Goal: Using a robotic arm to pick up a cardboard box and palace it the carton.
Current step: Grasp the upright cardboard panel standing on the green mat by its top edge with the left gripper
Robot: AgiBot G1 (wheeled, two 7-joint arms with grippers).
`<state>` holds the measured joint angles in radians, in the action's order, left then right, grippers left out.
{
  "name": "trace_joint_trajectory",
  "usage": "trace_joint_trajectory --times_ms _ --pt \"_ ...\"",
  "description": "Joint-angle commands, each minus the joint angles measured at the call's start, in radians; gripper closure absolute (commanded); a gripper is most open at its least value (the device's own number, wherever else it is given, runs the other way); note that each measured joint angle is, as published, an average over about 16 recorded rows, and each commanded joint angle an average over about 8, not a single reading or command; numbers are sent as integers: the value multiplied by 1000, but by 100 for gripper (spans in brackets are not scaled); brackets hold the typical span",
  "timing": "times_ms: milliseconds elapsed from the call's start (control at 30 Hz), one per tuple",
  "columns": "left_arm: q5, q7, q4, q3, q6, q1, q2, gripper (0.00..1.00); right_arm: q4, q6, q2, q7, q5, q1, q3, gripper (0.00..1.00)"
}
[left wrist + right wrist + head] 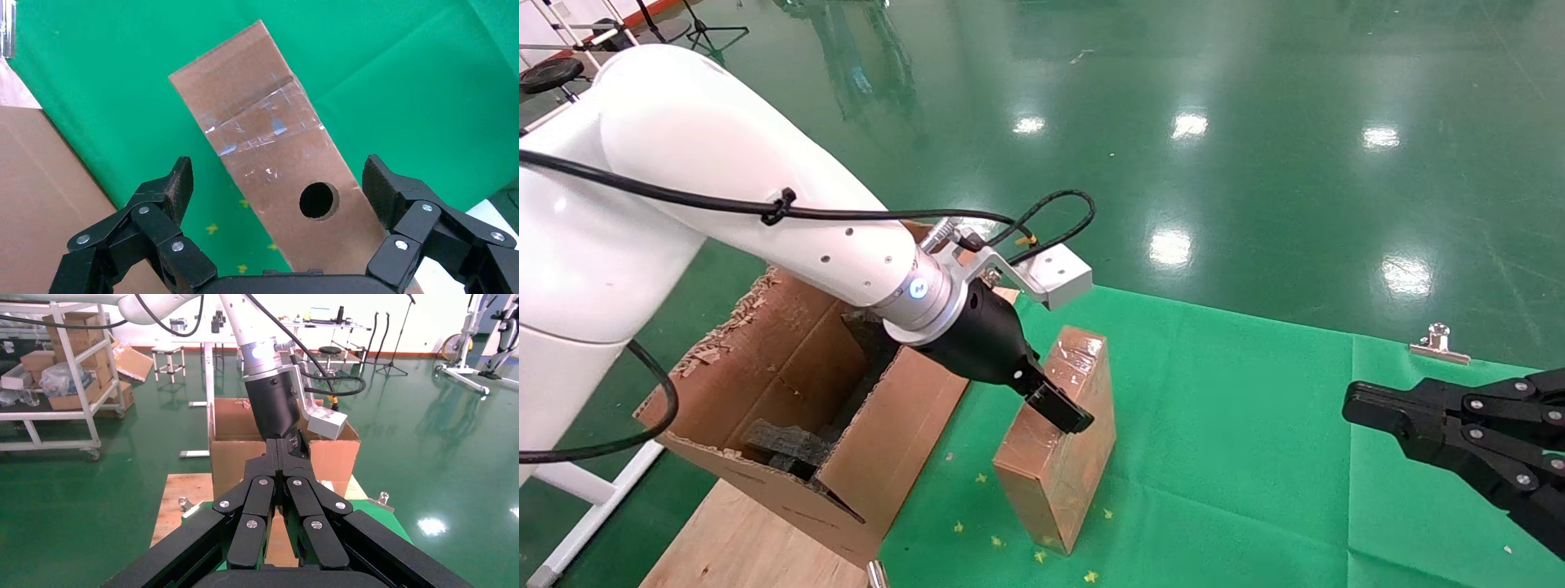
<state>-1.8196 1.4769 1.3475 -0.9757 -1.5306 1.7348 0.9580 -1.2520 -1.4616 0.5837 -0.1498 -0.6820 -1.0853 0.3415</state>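
We log the slim brown tape-wrapped cardboard box (1058, 441) standing at frame centre on green cloth, beside the large torn-flap brown carton (797, 408). Over it our white arm's left gripper (275, 184) hangs released, fingers either side; the black right gripper (280, 471) sits clenched at the right edge

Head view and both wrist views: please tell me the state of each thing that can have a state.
cardboard box: standing on its long narrow side on the green cloth, not lifted, round hole facing up.
left gripper: open, a finger on each side of the cardboard box, not touching it.
right gripper: shut, idle at the right, holding nothing.
carton: open, top flaps torn, black foam inside.
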Motion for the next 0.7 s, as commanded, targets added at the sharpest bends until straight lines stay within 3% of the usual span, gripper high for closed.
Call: trace_joint_trajectory --times_ms 33,133,233,267,700 --pt "-8 -4 0 -9 0 4 3 21 0 0 0 0 0 0 0 39" --pt "-9 -4 1 -9 -1 5 2 59 0 0 0 0 0 0 0 5" --pt "-6 -3 1 -6 -1 4 1 96 0 0 0 0 0 0 0 0" --pt "-5 -2 1 -5 -1 4 1 100 0 0 0 0 0 0 0 0" --pt "2 0 0 2 -1 -1 -1 100 0 0 0 0 0 0 0 0"
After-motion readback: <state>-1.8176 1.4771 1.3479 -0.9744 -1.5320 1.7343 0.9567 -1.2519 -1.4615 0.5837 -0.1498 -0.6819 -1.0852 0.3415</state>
